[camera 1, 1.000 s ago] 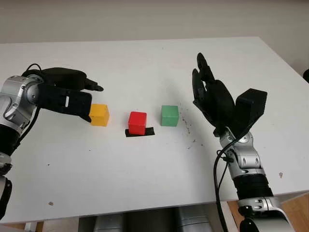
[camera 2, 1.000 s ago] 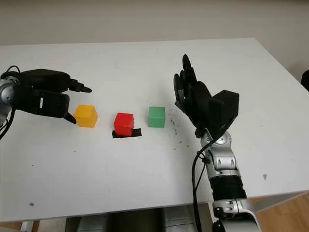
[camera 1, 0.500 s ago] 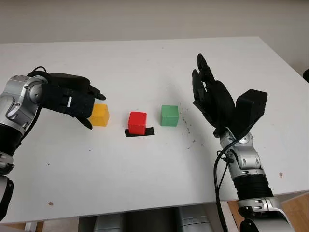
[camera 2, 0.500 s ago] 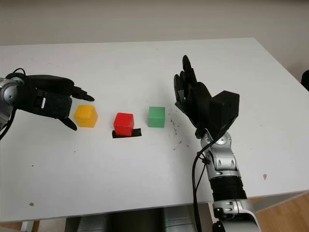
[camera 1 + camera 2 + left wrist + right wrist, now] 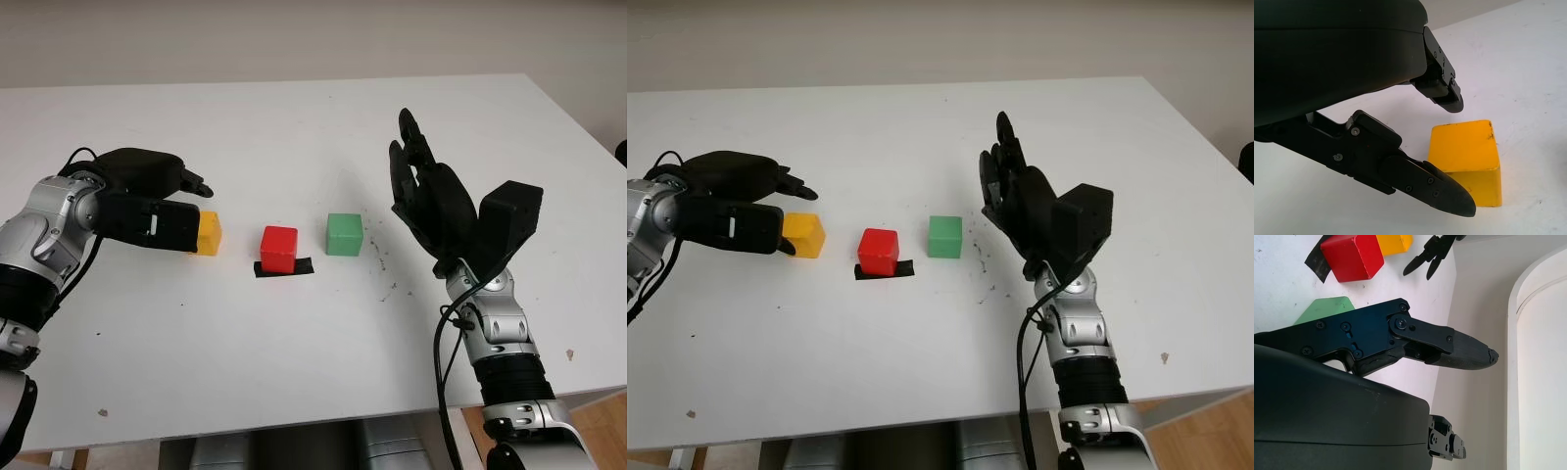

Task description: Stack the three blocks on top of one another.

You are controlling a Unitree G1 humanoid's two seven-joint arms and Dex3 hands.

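Three blocks stand in a row on the white table [image 5: 294,352]: yellow block [image 5: 209,233] on the left, red block [image 5: 278,247] in the middle on a strip of black tape [image 5: 297,267], green block [image 5: 344,234] on the right. My left hand [image 5: 193,217] is low at the yellow block's left side and covers part of it. In the left wrist view one finger [image 5: 1442,88] reaches over the yellow block [image 5: 1466,152] and the thumb [image 5: 1435,188] lies in front of it; the block still sits on the table. My right hand [image 5: 419,191] is open, raised to the right of the green block.
The table's right edge [image 5: 580,137] runs well to the right of the right arm. Small dark specks [image 5: 387,269] mark the tabletop beside the green block. The right wrist view has the red block [image 5: 1352,257] and green block [image 5: 1325,311] beyond the hand's shell.
My left hand has dropped and shifted right, so its fingers now straddle the yellow block. The blocks and the right hand have not moved.
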